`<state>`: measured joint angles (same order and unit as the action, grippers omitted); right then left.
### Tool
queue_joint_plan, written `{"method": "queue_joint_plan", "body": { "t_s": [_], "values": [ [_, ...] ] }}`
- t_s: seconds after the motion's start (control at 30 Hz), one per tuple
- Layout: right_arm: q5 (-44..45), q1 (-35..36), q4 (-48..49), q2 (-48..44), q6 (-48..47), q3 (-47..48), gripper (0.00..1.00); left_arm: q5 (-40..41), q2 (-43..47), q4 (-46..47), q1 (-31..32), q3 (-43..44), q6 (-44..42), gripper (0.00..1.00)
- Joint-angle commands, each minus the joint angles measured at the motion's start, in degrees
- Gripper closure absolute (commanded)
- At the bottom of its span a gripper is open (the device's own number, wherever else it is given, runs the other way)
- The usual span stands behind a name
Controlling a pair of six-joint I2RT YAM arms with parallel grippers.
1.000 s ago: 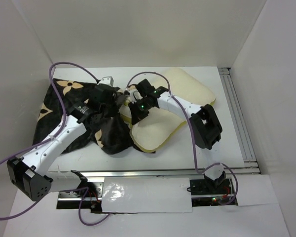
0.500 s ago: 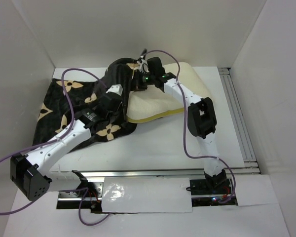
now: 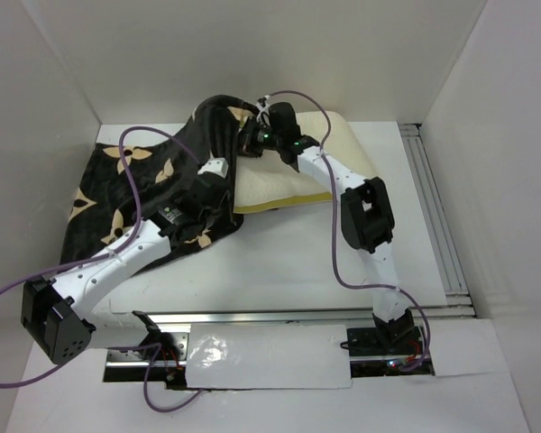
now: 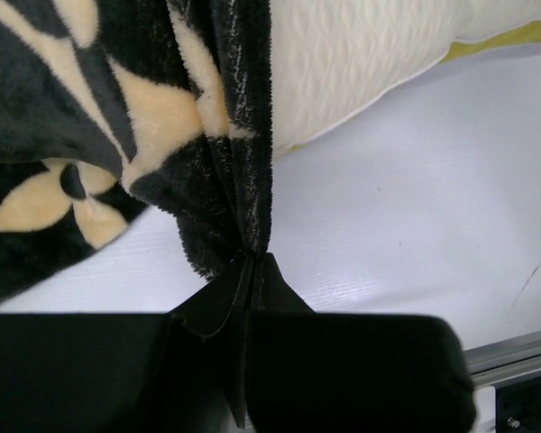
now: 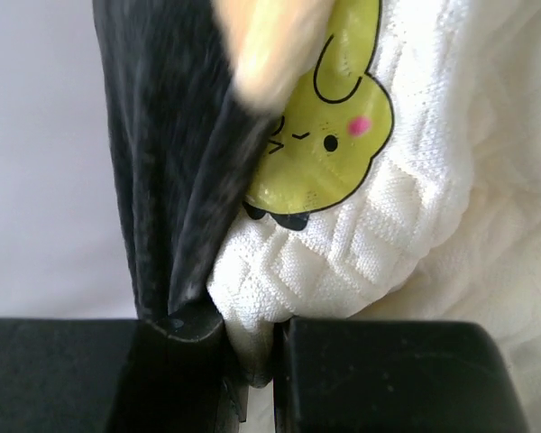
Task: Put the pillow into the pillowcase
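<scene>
The left gripper [image 4: 248, 271] has its two fingers pressed together on a fold of the dark brown-black plush pillowcase [image 4: 99, 81], which is printed with tan four-petal flowers. From the pinch, the fabric runs straight ahead of the gripper and bunches out to its left. Ahead and to the right of those fingers lies the cream-white quilted rectangular pillow [image 4: 352, 72] with its pale yellow edge. It rests on the white table [image 4: 415, 225], and its left end is tucked under the pillowcase's edge.

The right gripper [image 5: 251, 352] is also closed down, pinching the pillowcase's dark edge. A bit of the pillow's white quilted cover may be caught in the same pinch, but the close view does not settle it. Just ahead of the right fingers, a yellow-green cartoon figure with a pink cheek [image 5: 329, 135] is printed on the pillow. The dark fabric hangs to the left of it and partly laps over it.

From above, the pillowcase spreads well to the left of both grippers, and its raised edge is draped over the pillow's left end.
</scene>
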<state>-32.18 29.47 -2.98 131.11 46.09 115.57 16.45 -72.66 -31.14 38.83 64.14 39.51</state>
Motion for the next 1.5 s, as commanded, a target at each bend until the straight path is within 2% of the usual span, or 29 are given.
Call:
{"method": "queue_joint_plan", "body": {
  "t_s": [0.0,0.27,0.33,0.57,0.77,0.83,0.87,0.93,1.03,1.13,1.17,1.23,1.3,1.33,1.37,1.4,1.47],
  "values": [
    [10.3,-4.2,17.9,-7.9,4.4,-0.9,1.00,-4.8,1.1,-5.2,1.5,-0.6,1.1,1.00],
    [8.5,-9.0,29.6,-9.0,17.0,-3.5,1.00,-7.7,2.7,-6.6,3.4,-1.1,-0.6,1.00],
    [10.7,-8.5,29.1,-10.3,17.0,-3.5,1.00,-4.9,1.2,-6.6,3.4,-1.1,0.9,1.00],
    [21.0,-6.9,35.3,-12.9,22.6,-9.1,1.00,-6.6,-3.6,-4.5,7.1,1.9,1.5,1.00],
    [27.6,-4.1,47.1,-13.4,31.0,-22.6,1.00,-7.5,-6.8,-1.0,8.8,5.3,0.3,1.00],
    [31.5,-2.1,48.2,-14.8,25.7,-27.2,1.00,-6.8,-8.4,-0.9,8.8,8.5,0.3,1.00],
    [34.3,0.7,49.7,-15.4,22.3,-32.6,1.00,-6.0,-9.2,-2.0,8.8,10.1,0.3,1.00],
    [42.6,3.6,52.7,-15.4,16.3,-37.2,1.00,-5.5,-10.4,-2.7,8.8,13.9,0.3,1.00],
    [48.5,6.7,58.4,-14.7,6.7,-43.7,1.00,-5.5,-8.8,-2.7,8.8,15.1,-0.9,1.00],
    [46.9,7.4,59.2,-14.0,4.3,-49.7,1.00,-2.3,-7.7,-4.0,8.3,15.1,-0.9,1.00],
    [46.0,7.4,63.6,-14.7,4.3,-54.4,1.00,-1.2,-7.1,-4.7,7.1,15.1,-0.1,1.00],
    [42.8,7.9,66.3,-16.1,4.3,-58.2,1.00,-1.2,-7.1,-5.3,6.2,15.1,0.4,1.00],
    [40.2,9.1,63.8,-18.6,1.9,-61.0,1.00,-4.0,-7.7,-5.9,4.2,15.1,0.4,1.00],
    [39.2,9.8,62.6,-19.6,0.8,-61.8,0.99,-5.0,-7.7,-5.9,3.7,15.1,0.4,1.00],
    [38.6,10.3,60.8,-21.2,-0.5,-62.6,0.94,-5.0,-8.6,-6.9,3.1,15.7,0.4,1.00],
    [38.6,11.5,59.7,-21.9,-2.4,-63.2,0.75,-5.0,-9.7,-8.7,3.1,15.8,-0.3,0.96],
    [35.8,11.5,56.4,-23.7,-4.8,-63.2,0.57,-4.5,-10.3,-10.8,3.1,17.3,-0.3,0.79]
  ]
}}
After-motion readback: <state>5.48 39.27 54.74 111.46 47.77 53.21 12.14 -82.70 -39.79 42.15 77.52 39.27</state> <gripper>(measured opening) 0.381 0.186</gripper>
